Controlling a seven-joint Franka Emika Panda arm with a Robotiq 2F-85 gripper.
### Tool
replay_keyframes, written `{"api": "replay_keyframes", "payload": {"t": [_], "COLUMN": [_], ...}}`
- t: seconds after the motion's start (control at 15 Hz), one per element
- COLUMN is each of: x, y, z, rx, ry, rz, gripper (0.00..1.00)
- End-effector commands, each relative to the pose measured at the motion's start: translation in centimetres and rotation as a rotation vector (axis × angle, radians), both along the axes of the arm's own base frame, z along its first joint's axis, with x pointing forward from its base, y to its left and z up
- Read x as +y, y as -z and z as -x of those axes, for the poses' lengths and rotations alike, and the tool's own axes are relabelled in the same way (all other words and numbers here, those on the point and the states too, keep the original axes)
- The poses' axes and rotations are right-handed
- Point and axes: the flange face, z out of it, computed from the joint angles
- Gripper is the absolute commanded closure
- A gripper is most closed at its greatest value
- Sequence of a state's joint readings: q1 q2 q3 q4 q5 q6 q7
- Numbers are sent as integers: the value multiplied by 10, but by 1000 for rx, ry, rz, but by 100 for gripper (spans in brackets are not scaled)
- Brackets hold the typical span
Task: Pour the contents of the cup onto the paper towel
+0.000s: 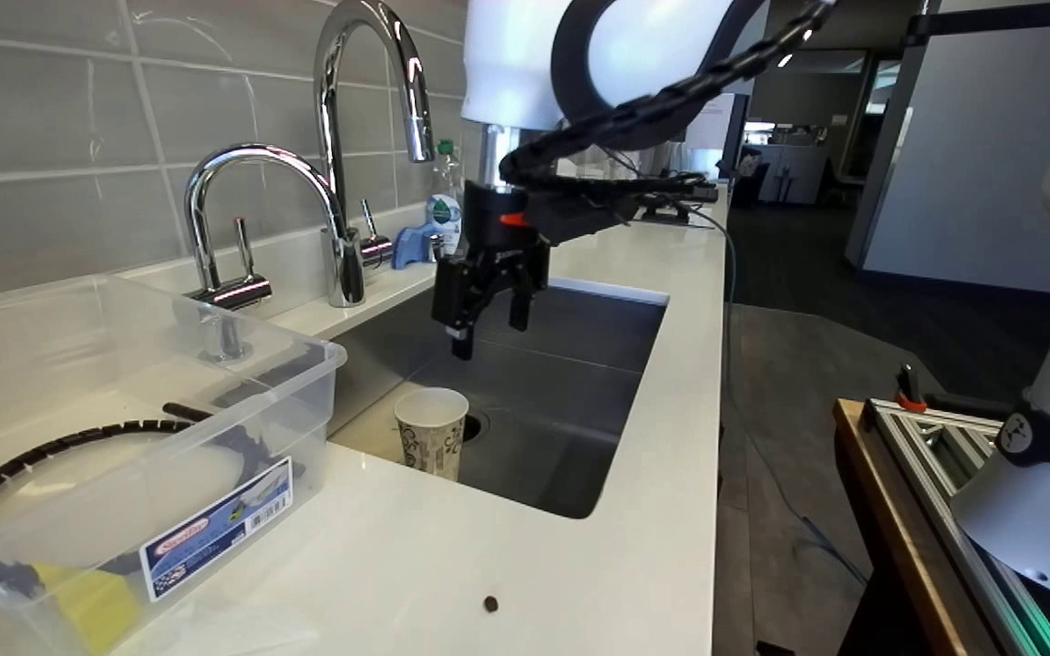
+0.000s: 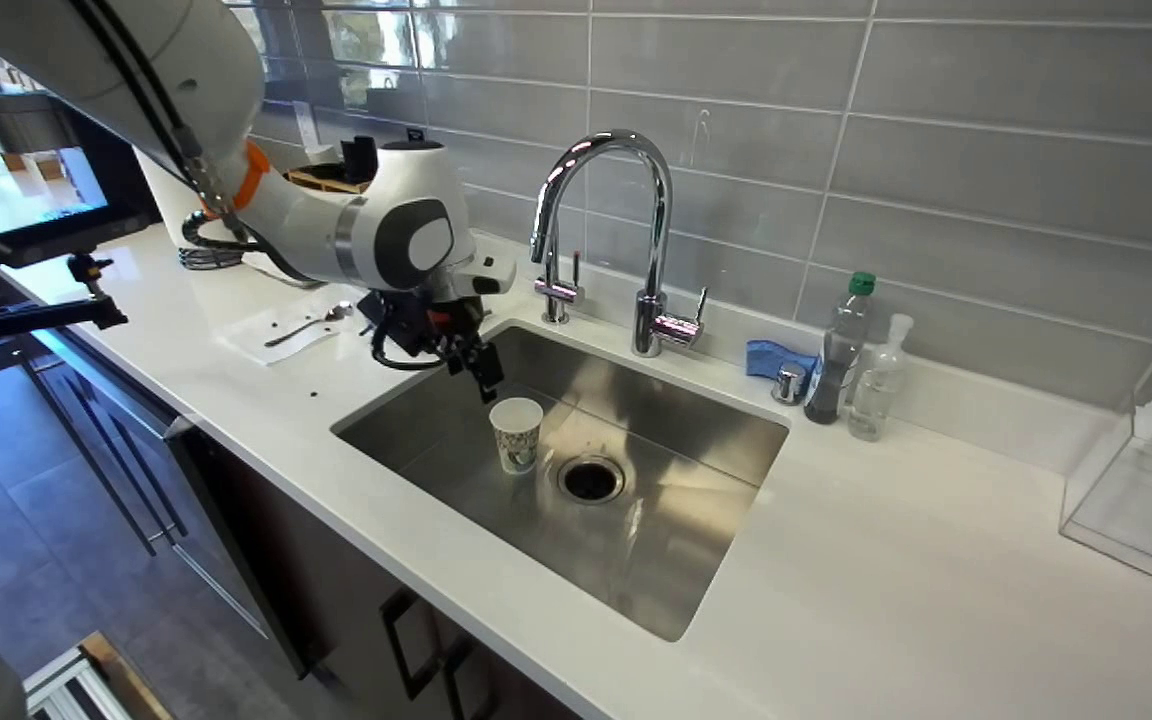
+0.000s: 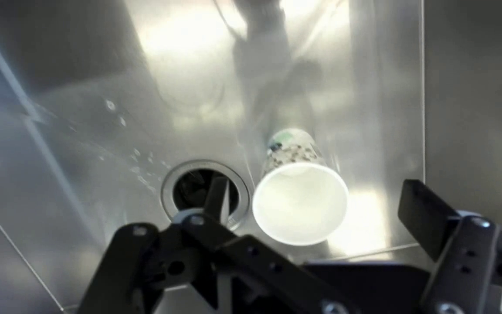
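Observation:
The cup, cream-white with a dark printed pattern, looks upright in the steel sink, beside the drain. Looking into the cup in the wrist view, I see only a pale interior. My gripper hangs above the sink, higher than the cup and apart from it. In the wrist view the gripper is open, its fingers wide apart with nothing gripped. A white sheet, the paper towel, lies on the counter past the sink, with a spoon and dark bits on it. The sink's edge hides the cup's base in an exterior view.
Two chrome faucets rise behind the sink. A clear plastic bin stands on the counter near the sink. A soap bottle, a pump bottle and a blue sponge holder line the back. Dark bits dot the counter.

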State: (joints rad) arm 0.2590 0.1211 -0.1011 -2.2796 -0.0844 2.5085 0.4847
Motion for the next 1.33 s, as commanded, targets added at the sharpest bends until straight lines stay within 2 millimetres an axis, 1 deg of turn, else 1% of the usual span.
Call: {"api": "replay_keyframes", "payload": {"t": [0.0, 0.2, 0.27, 0.47, 0.67, 0.8, 0.93, 1.0, 1.13, 1.2, 1.27], "x": [-14, -30, -35, -52, -70, -84, -94, -97, -102, -106, -100], "y": [-36, -82, -101, -160, -227, -272, -307, -321, -342, -344, -343], "z": [52, 75, 81, 88, 86, 77, 65, 58, 44, 38, 55], "rx": [105, 146, 145, 95, 15, -72, -142, -183, -330, -384, -328], "ry": [9, 2, -4, -27, -13, -19, -87, -122, -164, -135, -128], "rz": [-27, -88, -97, -126, -116, -88, -63, -40, -2, -43, -34], "gripper": [0, 0, 0, 0, 0, 0, 0, 0, 0, 0, 0]}}
